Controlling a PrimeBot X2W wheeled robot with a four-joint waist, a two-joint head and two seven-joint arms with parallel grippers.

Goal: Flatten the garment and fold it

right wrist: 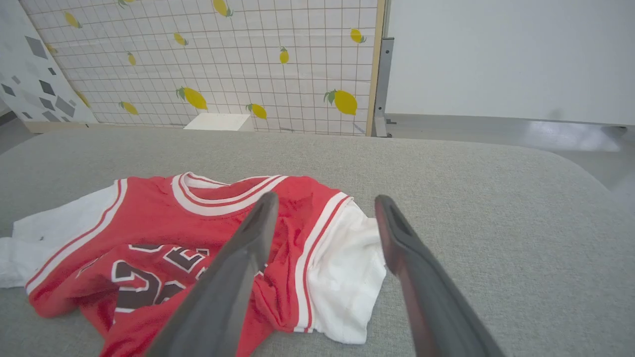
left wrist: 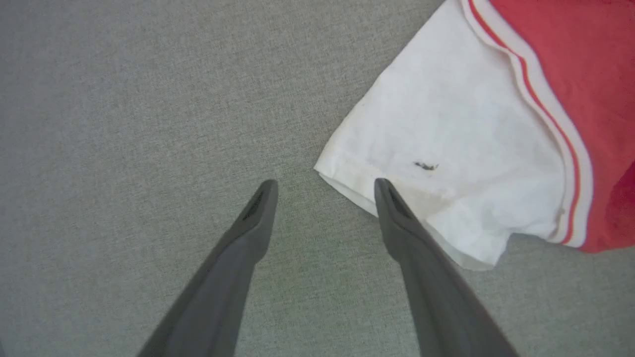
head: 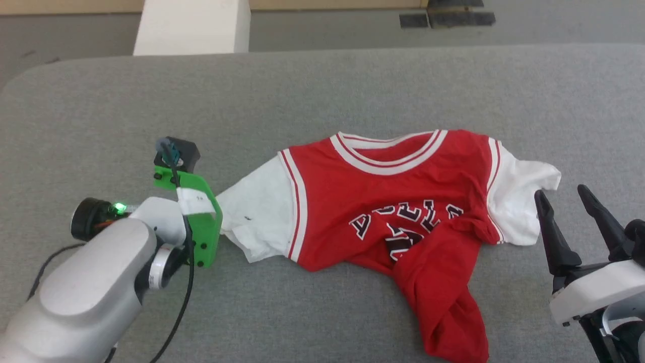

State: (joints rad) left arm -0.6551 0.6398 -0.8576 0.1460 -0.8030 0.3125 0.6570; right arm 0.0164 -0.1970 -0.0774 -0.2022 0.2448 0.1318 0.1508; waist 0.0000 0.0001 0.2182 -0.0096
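Right gripper [head: 561, 192] and left gripper [left wrist: 325, 186] both gape wide, holding nothing, one at each white sleeve's end. Between them the red jersey [head: 342, 201] lies face-up on the counter [head: 302, 91], its lower half twisted. The left wrist view catches a dark speck [left wrist: 425, 165] on the sleeve; the right wrist view, a lemon-print wall panel [right wrist: 223, 59] beyond

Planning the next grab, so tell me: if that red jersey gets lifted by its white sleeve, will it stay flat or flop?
Probably floppy: the garment lies bunched, its lower part twisted into a rope. Likely light, thin cloth: the sleeve lies flat. Lifted there, the rest would probably trail along the grey surface, which looks textured, not slick.
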